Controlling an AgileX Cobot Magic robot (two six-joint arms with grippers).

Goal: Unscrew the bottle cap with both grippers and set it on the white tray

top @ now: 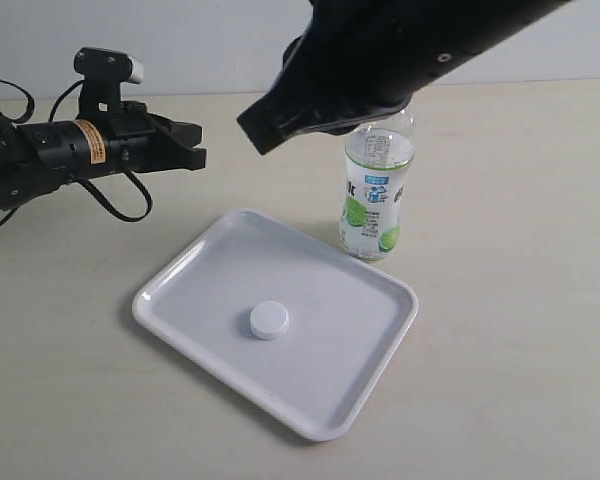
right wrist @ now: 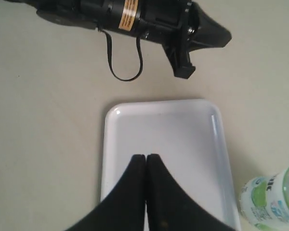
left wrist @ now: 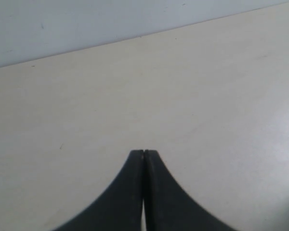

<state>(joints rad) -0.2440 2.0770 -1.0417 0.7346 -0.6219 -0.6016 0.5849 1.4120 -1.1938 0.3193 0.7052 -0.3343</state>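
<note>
Small round white plastic bottle cap [top: 268, 319] sits flat on the glossy white rectangular tray [top: 180, 285], roughly mid-tray, clear of the rim on all sides and with nothing touching it. I read the clear plastic drink bottle [top: 375, 200] with the lime-slice label as upright on the pale table [top: 500, 350], off the tray and just beside its far right edge; can't tell if it touches the rim. Its neck is hidden behind the right arm in the exterior view, so I can't see the bottle opening. Right gripper [top: 255, 130] hangs above the scene in front of the bottle top, tips pointing toward the tray's far side. On the right wrist camera its black fingers [right wrist: 145, 157] are pressed together with nothing between them, tray [right wrist: 159, 125] underneath, bottle shoulder [right wrist: 272, 202] at the frame corner. Left gripper [top: 195, 150] is level over the bare table, well apart from the tray's far left side, pointing toward the bottle. On its wrist camera the fingers [left wrist: 144, 153] are pressed together, empty, only tabletop below. Orange band [top: 93, 142] and looped black cable [top: 120, 205] visible on that arm. Neither gripper contacts cap, bottle or tray.
</note>
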